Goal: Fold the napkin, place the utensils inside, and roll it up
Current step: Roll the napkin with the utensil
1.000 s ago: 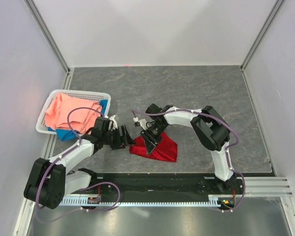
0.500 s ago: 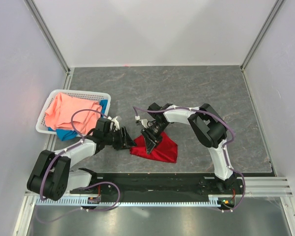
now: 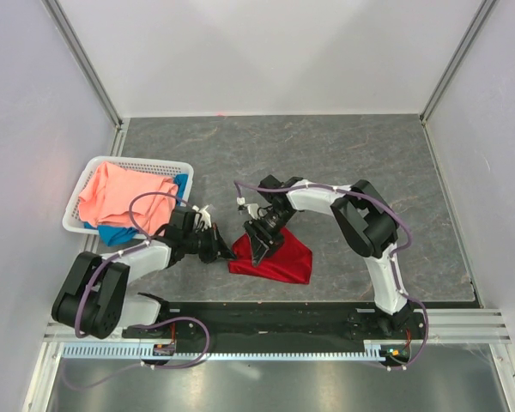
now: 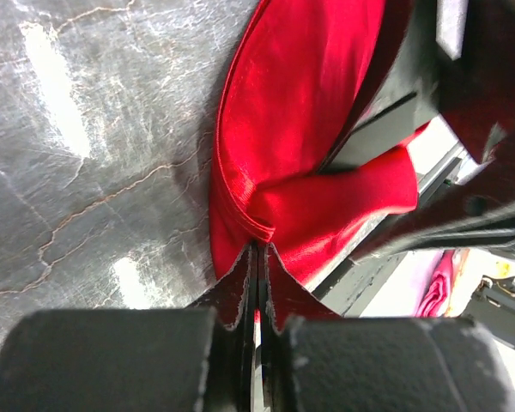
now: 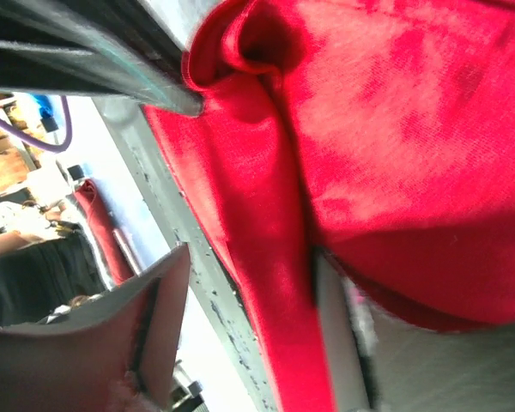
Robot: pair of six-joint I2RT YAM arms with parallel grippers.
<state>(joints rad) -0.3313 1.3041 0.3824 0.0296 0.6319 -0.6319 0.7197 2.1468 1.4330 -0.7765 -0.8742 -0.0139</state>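
Deep red soft cloth napkin [image 3: 281,259] lies bunched at 6 o'clock on grey stone-patterned bench [image 3: 352,163]. Looks limp and light, creases freely; best taken by hem or corners. Left claw [image 3: 217,249] clamped tight on its 9 o'clock hem. Right claw [image 3: 259,246] at 10 o'clock, jaws parted, a loose ridge of cloth between them, unpinched.

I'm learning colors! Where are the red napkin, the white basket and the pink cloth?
napkin [image 3: 285,259], top view, middle of the red fabric.
basket [image 3: 142,160], top view, its far rim.
pink cloth [image 3: 112,193], top view, its middle.
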